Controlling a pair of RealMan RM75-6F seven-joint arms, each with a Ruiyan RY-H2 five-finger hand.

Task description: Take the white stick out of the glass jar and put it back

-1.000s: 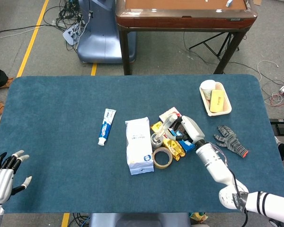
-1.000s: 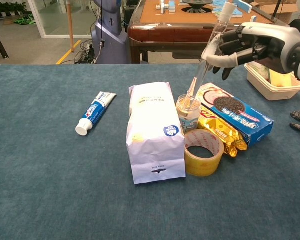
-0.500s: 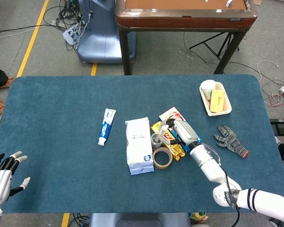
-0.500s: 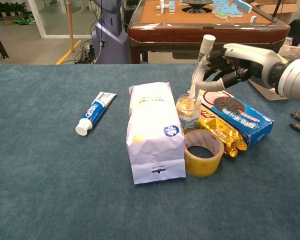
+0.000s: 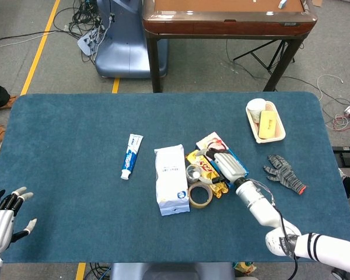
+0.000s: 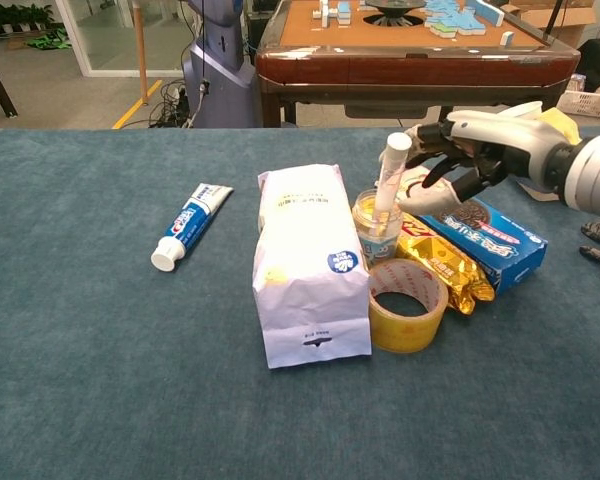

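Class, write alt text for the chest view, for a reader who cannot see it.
The right hand is open at a white stick standing in a glass jar on a blue table, beside a white bag, tape roll and toothpaste tube.

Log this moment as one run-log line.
phase: reinsertion | white stick: standing in glass jar | right hand: at stick top, contact unclear | left hand: idle, open

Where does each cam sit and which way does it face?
Head view: high above the near table edge, looking steeply down on the whole blue table; shows the left hand and the right hand with its arm.
Chest view: low at the near edge, looking forward across the table; only the right hand shows.
Shared: right hand, white stick, glass jar, white bag, tape roll, toothpaste tube.
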